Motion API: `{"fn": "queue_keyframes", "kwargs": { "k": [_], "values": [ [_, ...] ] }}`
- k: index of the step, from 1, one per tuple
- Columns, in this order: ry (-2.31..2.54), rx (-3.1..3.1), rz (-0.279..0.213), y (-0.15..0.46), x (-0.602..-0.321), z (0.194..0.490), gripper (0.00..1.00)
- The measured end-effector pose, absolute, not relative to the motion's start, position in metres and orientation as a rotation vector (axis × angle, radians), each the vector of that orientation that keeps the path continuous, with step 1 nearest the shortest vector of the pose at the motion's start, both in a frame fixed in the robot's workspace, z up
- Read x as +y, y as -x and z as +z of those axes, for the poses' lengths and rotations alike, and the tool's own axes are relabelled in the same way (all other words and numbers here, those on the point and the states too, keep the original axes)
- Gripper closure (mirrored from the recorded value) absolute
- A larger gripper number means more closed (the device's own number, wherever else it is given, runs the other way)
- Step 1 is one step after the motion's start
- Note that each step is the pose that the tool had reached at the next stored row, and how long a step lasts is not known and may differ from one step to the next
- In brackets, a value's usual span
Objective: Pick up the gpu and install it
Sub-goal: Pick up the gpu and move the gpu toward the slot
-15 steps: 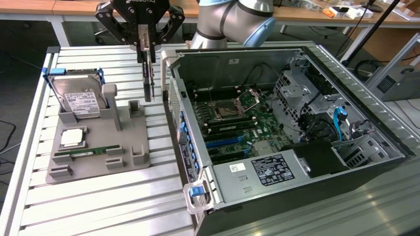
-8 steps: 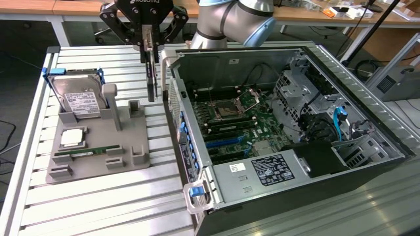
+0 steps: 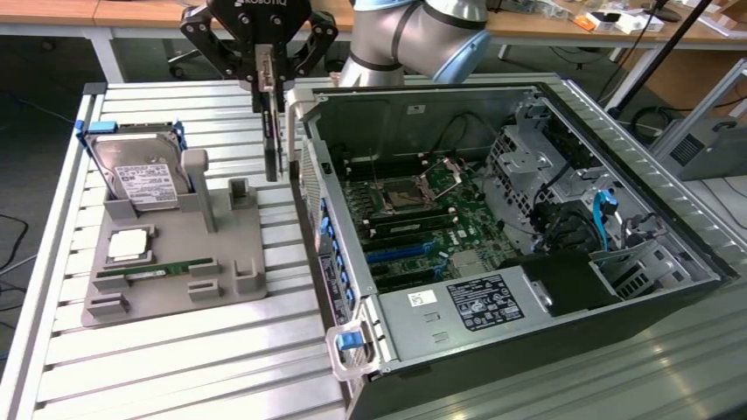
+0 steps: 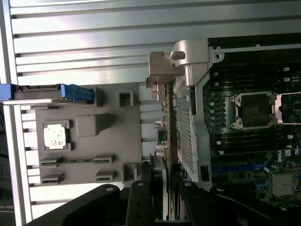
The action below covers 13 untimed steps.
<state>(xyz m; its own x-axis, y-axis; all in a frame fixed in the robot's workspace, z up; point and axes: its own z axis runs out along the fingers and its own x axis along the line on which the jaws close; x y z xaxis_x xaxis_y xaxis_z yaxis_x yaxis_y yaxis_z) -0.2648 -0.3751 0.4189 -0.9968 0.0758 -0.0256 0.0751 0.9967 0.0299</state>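
Black fingers (image 4: 141, 202) are closed partway onto the gpu (image 3: 275, 140), pinching its top edge from both sides, so the gripper (image 3: 266, 83) carries the card hanging upright above the slatted table (image 3: 175, 367). The card hangs between the grey holder (image 3: 175, 262) on the exterior view's left and the open computer case (image 3: 350, 114) on the exterior view's right, just beside the case's wall; whether they touch I cannot tell. Its silver bracket (image 4: 162, 70) sits at the card's end by the case's far corner. A hard drive (image 3: 135, 175) stands at the holder's far end, with a processor (image 3: 126, 245) and a green RAM stick (image 3: 157, 269) nearer
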Motion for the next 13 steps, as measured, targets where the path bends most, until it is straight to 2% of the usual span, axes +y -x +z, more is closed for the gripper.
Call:
{"fn": "queue_keyframes", "kwargs": {
  "k": [13],
  "values": [
    [-0.118,3.112,0.043,0.2610,-0.3751,0.4189,0.73]
  ]
}}
